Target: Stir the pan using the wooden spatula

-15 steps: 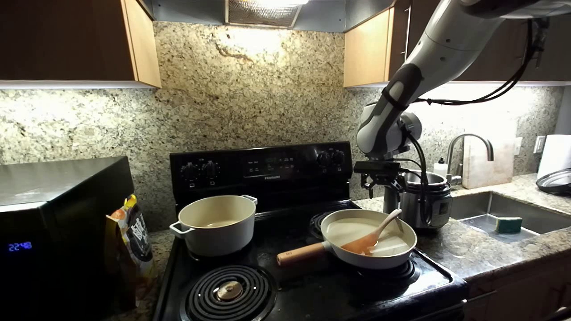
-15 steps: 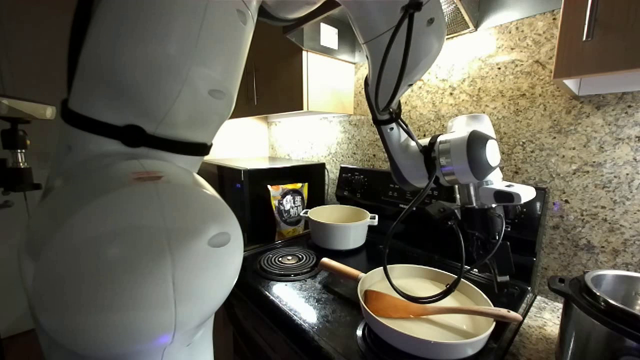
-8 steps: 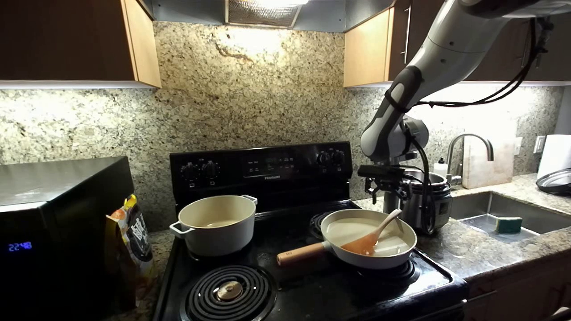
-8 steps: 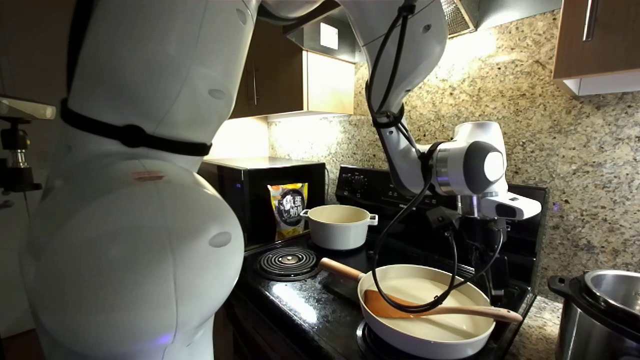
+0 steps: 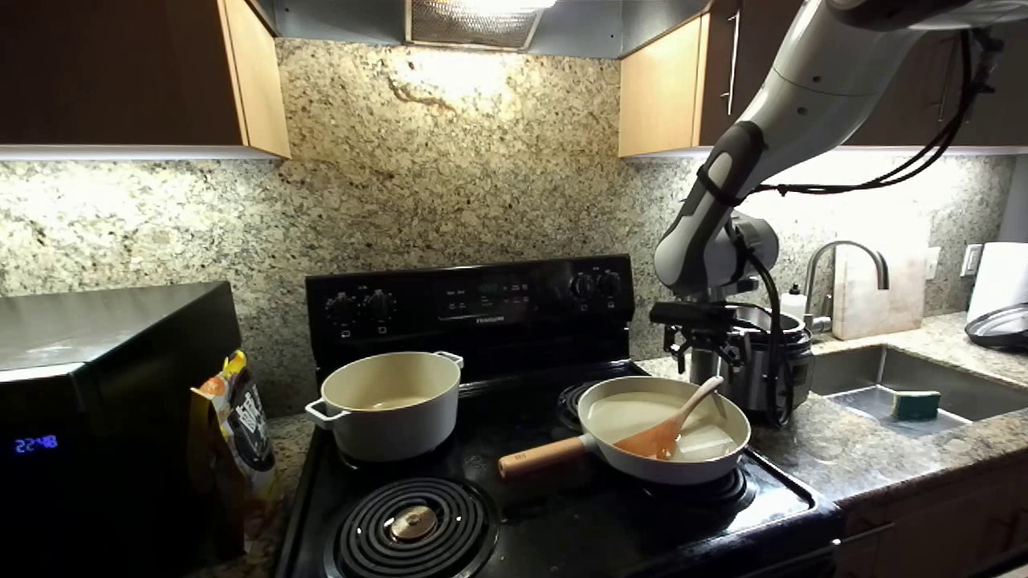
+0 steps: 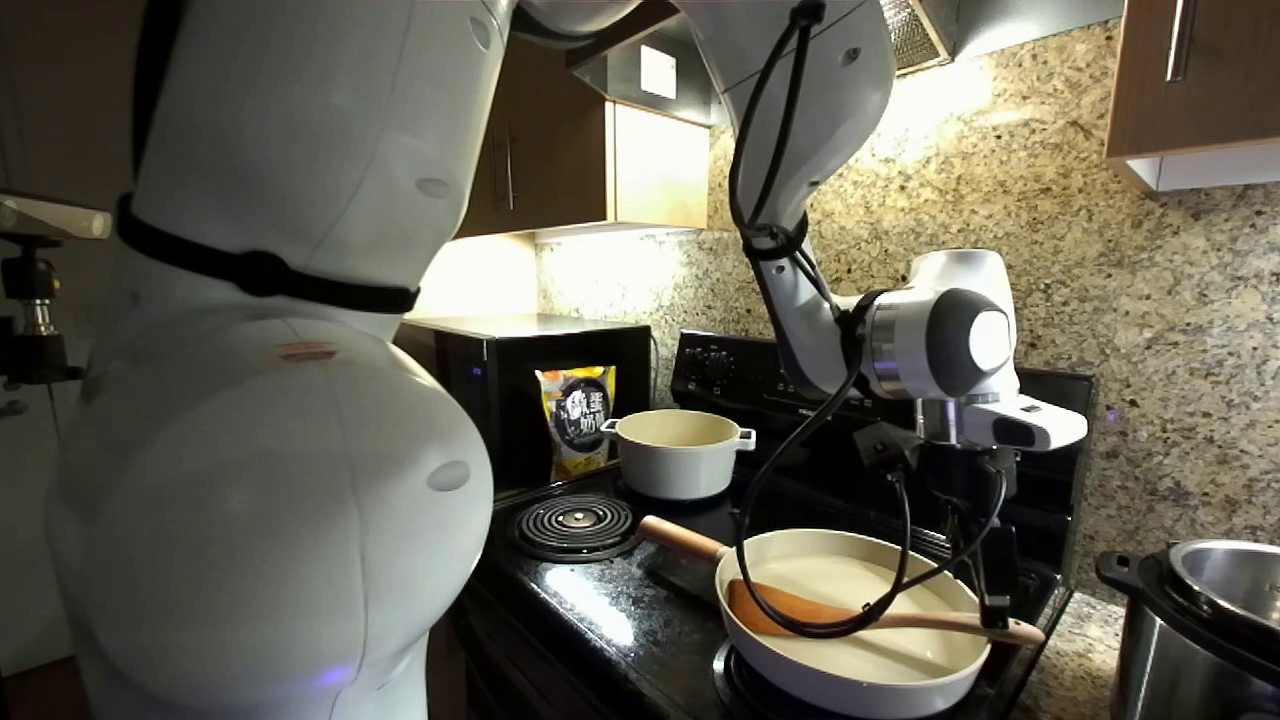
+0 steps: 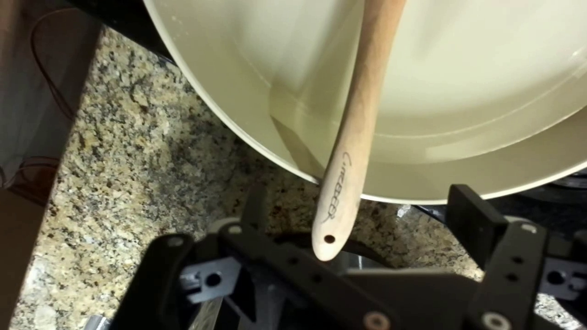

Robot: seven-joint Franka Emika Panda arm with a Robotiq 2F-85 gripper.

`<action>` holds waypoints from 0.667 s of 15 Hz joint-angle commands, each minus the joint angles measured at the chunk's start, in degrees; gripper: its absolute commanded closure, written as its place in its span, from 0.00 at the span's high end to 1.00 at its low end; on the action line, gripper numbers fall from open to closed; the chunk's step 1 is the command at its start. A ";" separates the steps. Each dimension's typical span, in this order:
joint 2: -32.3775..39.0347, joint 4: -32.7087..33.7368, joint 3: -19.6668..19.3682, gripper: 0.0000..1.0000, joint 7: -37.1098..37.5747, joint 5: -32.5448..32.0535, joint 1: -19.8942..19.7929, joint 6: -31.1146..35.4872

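The pan is cream-white, the spatula blade orange-brown, the backsplash speckled.

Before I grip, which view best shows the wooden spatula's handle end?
Wrist view: the wooden spatula's handle end is large, its hole and lettering visible. Both exterior views show it smaller, no hole discernible; in an exterior view, a gripper finger partly covers it.

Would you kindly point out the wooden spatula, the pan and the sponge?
Wooden spatula [image 7: 360, 114], in the wrist view: handle.
Pan [image 5: 683, 474], in an exterior view: outer wall.
Sponge [image 5: 915, 406], in an exterior view: green side.
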 commanded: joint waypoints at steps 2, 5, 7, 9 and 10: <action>-1.10 -1.31 -0.73 1.00 -0.37 1.76 0.66 1.11; -0.73 -1.04 -0.67 1.00 -1.09 2.77 0.17 1.23; -0.39 -0.82 -0.82 1.00 -1.15 3.66 -0.03 1.21; -0.06 -0.67 -1.13 1.00 -1.10 4.10 -0.14 1.19; 0.07 -0.64 -1.28 1.00 -1.17 4.37 -0.23 1.19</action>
